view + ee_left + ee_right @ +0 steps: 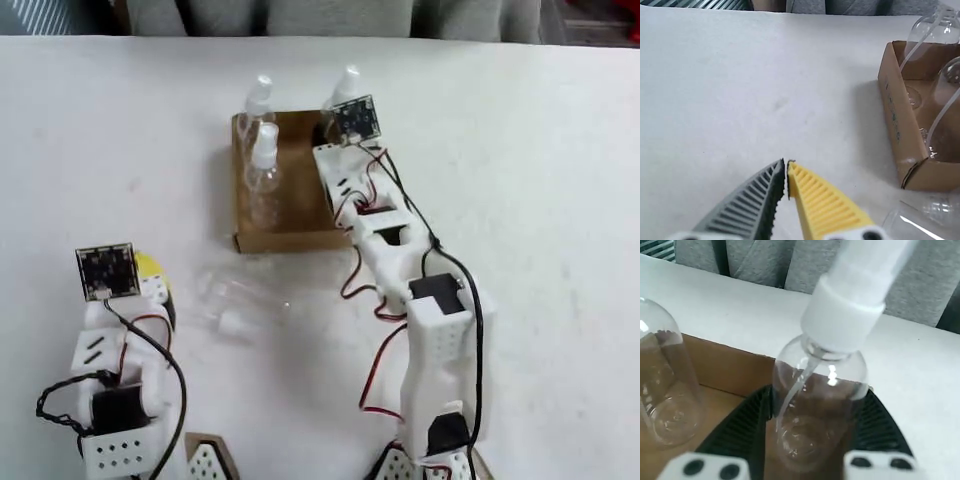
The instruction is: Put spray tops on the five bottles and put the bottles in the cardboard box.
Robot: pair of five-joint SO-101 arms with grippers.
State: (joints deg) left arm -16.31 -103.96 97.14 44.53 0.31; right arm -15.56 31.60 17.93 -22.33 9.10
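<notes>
L gripper [786,175] sits low at the table's [120,130] near-left, grey and yellow tips together, nothing betw. them, pointing over bare tabletop. Just right of it a loose bottle [238,302] lies on its side on the table, in front of the box; can't tell if it has a top. Box [290,240] is mid-table, open side up. Along its left wall stand a front bottle [264,170] and a rear bottle [258,100], both w/ tops on. R gripper [817,405] is at the box's far-right corner, black fingers clamped on the held bottle [820,390] from both sides. Its spray top [850,305] is on and the bottle leans a bit. Can't tell if its base touches the box floor.
</notes>
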